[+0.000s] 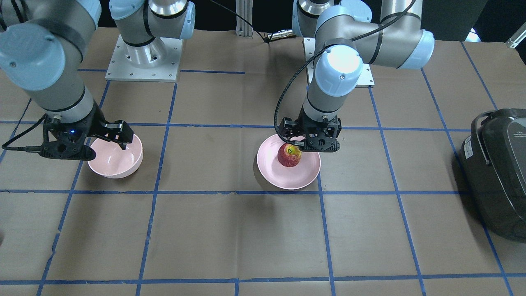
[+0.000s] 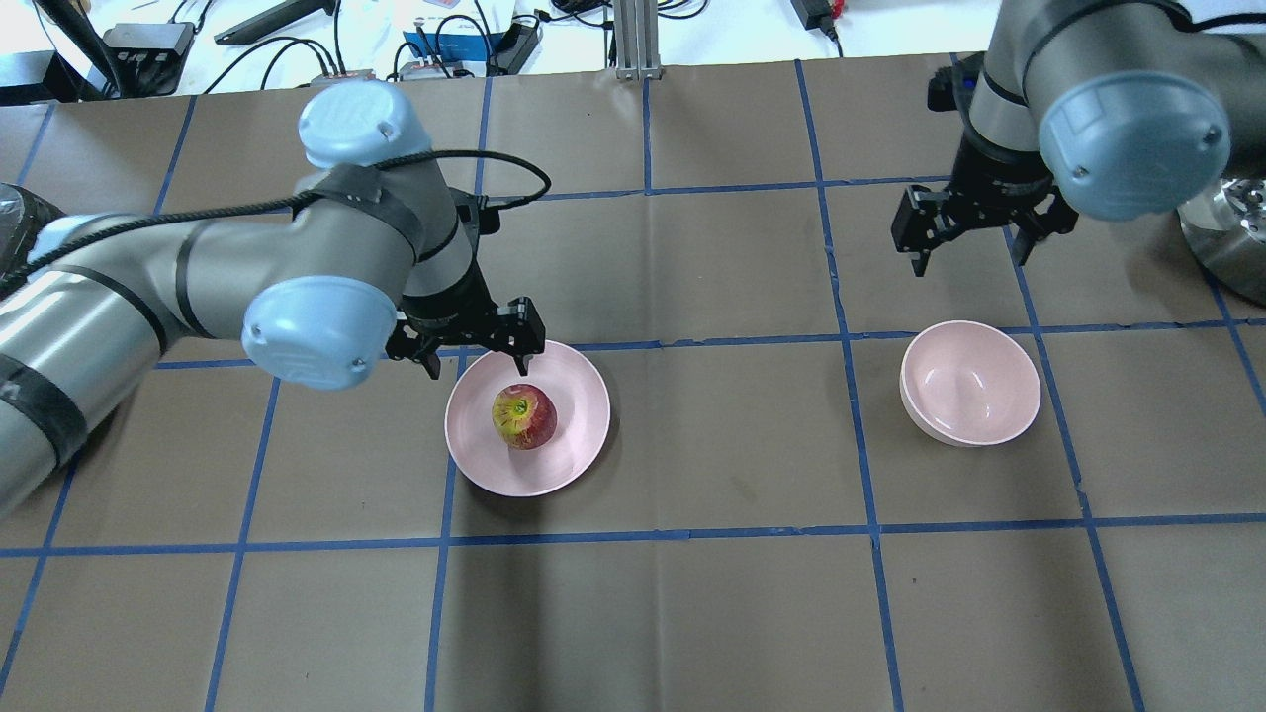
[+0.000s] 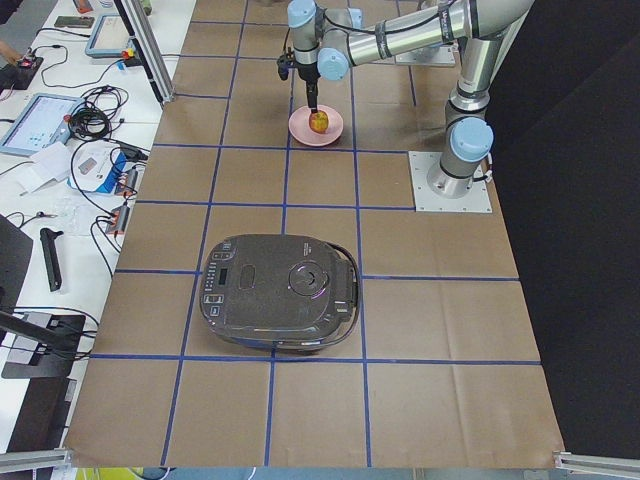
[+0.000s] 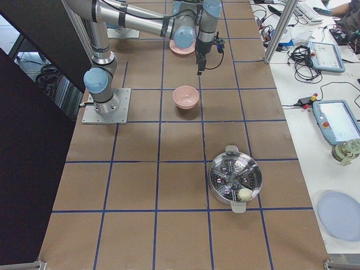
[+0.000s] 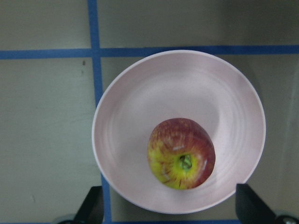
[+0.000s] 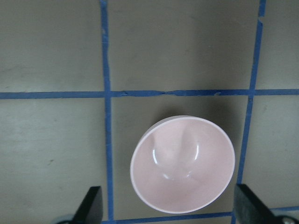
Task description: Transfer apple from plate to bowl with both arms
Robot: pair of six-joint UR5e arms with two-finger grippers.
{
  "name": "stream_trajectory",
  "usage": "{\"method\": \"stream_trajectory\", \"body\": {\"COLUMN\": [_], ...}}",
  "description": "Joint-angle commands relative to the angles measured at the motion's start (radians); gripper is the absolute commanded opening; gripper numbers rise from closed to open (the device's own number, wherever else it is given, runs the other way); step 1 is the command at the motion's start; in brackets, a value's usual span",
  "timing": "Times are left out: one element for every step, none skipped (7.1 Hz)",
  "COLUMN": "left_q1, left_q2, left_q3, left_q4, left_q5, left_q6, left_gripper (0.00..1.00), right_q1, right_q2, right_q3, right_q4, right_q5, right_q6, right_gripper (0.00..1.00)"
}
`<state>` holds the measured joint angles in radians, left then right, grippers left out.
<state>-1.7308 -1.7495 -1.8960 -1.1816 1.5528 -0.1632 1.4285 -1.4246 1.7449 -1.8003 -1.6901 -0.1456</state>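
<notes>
The red apple [image 2: 524, 416] with its yellow-green stem patch sits on the pale pink plate [image 2: 584, 415]. My left gripper [image 2: 475, 346] is open and empty, hovering well above the plate. In the left wrist view the apple [image 5: 182, 154] lies on the plate [image 5: 140, 116] between the two fingertips [image 5: 93, 205]. The deep pink bowl [image 2: 969, 383] stands empty to the right. My right gripper [image 2: 974, 252] is open and empty, raised beside the bowl on the side away from the robot. The bowl [image 6: 182, 163] also shows in the right wrist view.
A black rice cooker [image 1: 497, 164] stands at the table's end on my left. A steel steamer pot [image 4: 235, 179] holding a pale round item stands towards the table's end on my right. Blue tape lines grid the brown table.
</notes>
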Motion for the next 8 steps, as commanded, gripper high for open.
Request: {"method": "stream_trajectory", "body": {"left_q1": [-0.045, -0.049, -0.049, -0.049, -0.050, -0.050, -0.049, -0.047], "left_q2": [-0.073, -0.079, -0.085, -0.115, -0.148, -0.151, -0.150, -0.148], "left_q3": [-0.038, -0.043, -0.043, -0.044, -0.043, -0.043, -0.041, -0.035], "left_q4": [0.105, 0.105, 0.106, 0.106, 0.106, 0.106, 0.106, 0.105], "left_q5": [0.007, 0.007, 0.009, 0.007, 0.007, 0.007, 0.007, 0.009], "left_q6": [-0.046, -0.039, -0.036, -0.035, -0.032, -0.016, 0.011, 0.017], "left_gripper": [1.00, 1.00, 1.00, 1.00, 1.00, 0.89, 0.60, 0.26], "right_q1": [-0.133, -0.149, -0.170, -0.196, -0.200, -0.201, -0.201, -0.204], "right_q2": [0.006, 0.019, 0.054, 0.085, 0.087, 0.087, 0.075, 0.073], "right_q3": [0.205, 0.285, 0.319, 0.321, 0.323, 0.320, 0.318, 0.311], "right_q4": [-0.257, -0.380, -0.460, -0.481, -0.464, -0.412, -0.398, -0.366], "right_q5": [0.000, 0.001, 0.001, 0.001, -0.002, 0.000, 0.015, 0.058], "right_q6": [-0.167, -0.199, -0.231, -0.280, -0.275, -0.275, -0.273, -0.272], "right_gripper": [1.00, 1.00, 1.00, 0.91, 0.38, 0.03, 0.00, 0.00]}}
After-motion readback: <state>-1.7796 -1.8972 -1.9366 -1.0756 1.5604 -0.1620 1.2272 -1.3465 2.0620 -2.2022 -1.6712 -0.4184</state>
